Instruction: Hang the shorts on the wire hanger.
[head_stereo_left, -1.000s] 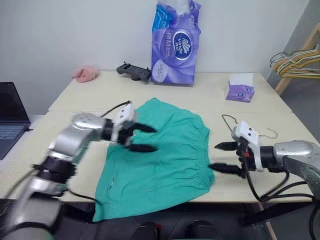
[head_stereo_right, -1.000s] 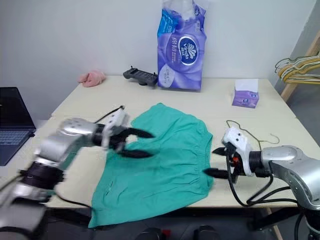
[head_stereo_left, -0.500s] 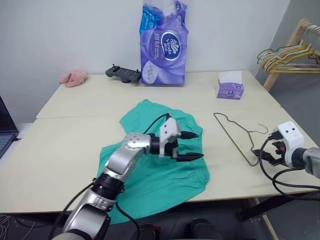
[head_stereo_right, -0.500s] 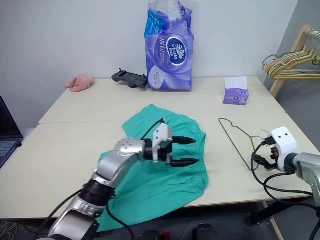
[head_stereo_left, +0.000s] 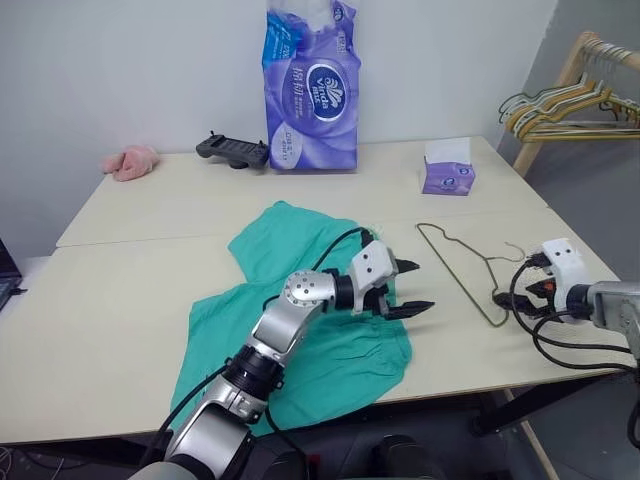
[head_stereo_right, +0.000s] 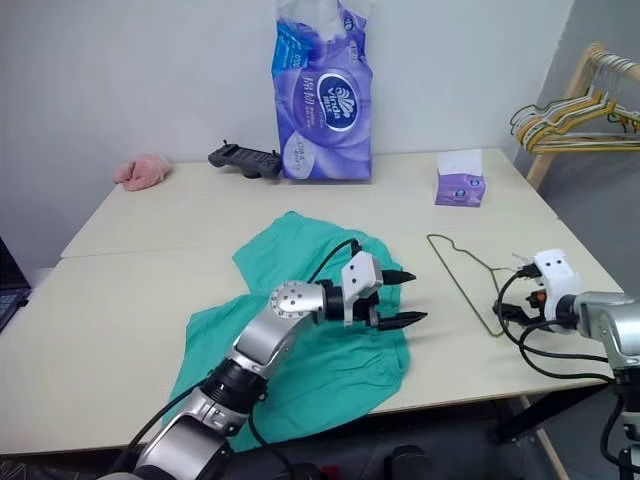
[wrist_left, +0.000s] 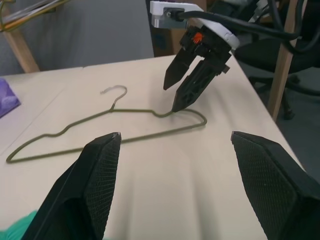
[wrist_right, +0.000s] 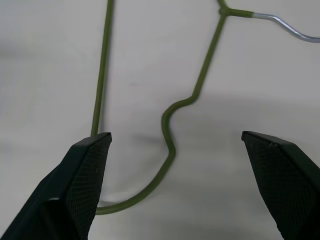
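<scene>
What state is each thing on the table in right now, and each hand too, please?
shorts: spread flat on the table, crumpled, not hung.
wire hanger: lying flat on the table, bare, beside the shorts.
left hand: open, empty, above the shorts' edge.
right hand: open, empty, one fingertip at the wire hanger.
toilet paper pack: upright, torn open on top.
tissue box: a tissue sticking out.

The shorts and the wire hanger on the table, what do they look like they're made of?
The teal-green shorts: soft matte woven or knit cloth, judging by the folds and gathered waistband. The thin olive-green wire hanger: probably metal wire with a matte green coating, since the hook end shows bare silvery metal.
</scene>
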